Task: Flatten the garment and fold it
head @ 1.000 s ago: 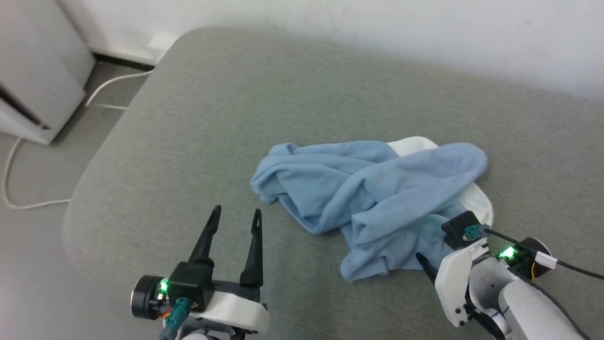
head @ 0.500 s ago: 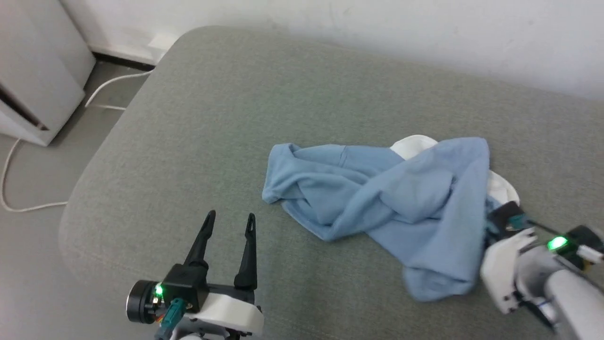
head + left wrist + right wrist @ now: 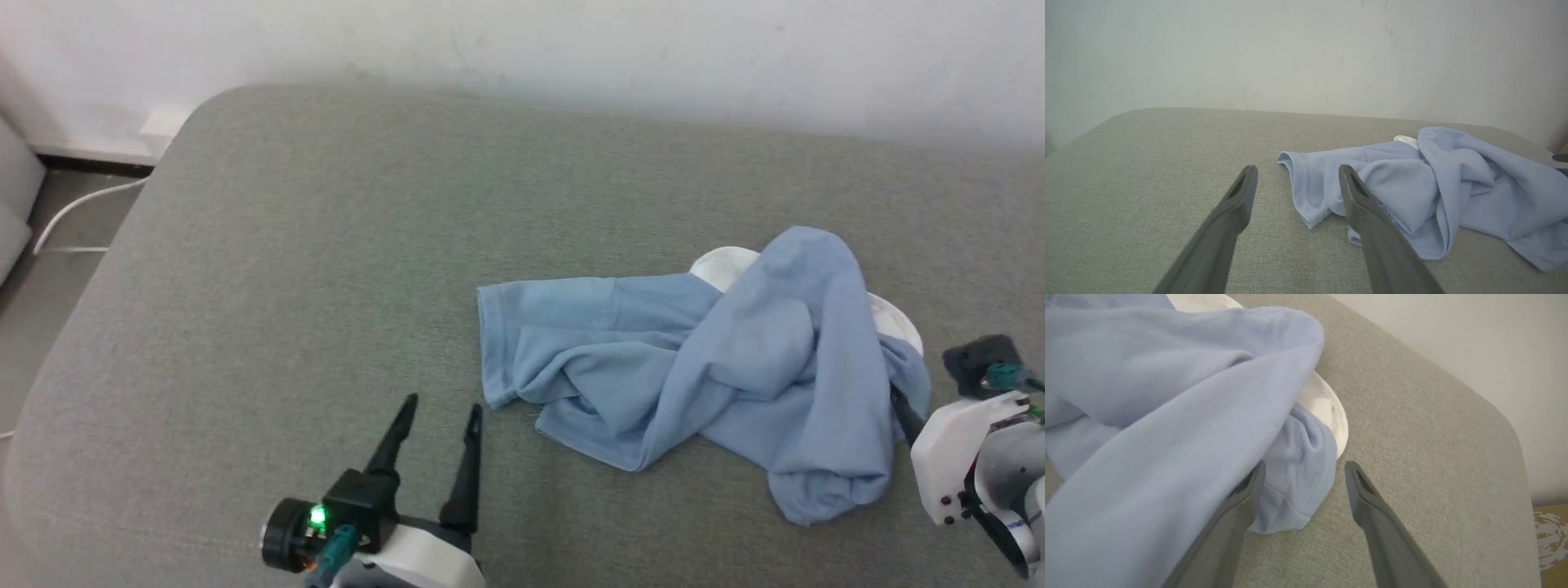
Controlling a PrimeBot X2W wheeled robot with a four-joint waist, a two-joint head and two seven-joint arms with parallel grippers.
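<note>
surface: grey upholstered cushion point(image 3: 310, 245) with rounded corners; its far edge ran along a white wall point(image 3: 571, 41).
garment: light blue garment point(image 3: 694, 359) lay crumpled on the right part of the cushion, roughly midway between the far and near edges. It was neither flat nor folded. Several thick folds were piled on each other, and one long fold ran from the far side down toward the near edge at the right end.
garment left end: a straight hemmed edge point(image 3: 486, 343) faced the cushion's left edge. This was the flattest part of the heap.
collar: white collar point(image 3: 898, 327) stuck out from under the blue folds on the side toward the right edge. A second bit of white showed at the far side of the heap.
left gripper: left gripper point(image 3: 442, 405) was near the cushion's near edge, left of the garment, fingers pointing toward the far edge. Its jaws were parted with nothing between them, clear of the cloth. In the left wrist view the hem sat just past the fingertips.
right gripper: right gripper point(image 3: 1305, 467) was at the garment's right end, toward the cushion's right edge. Its jaws were apart and not clamped on anything. A blue corner of cloth lay in the gap between them. One fingertip was against the fabric, the other over bare cushion. Couldn't tell whether cloth rested on that first finger.
off the cushion: white cable point(image 3: 90, 202) lay on the floor past the far left corner.
</note>
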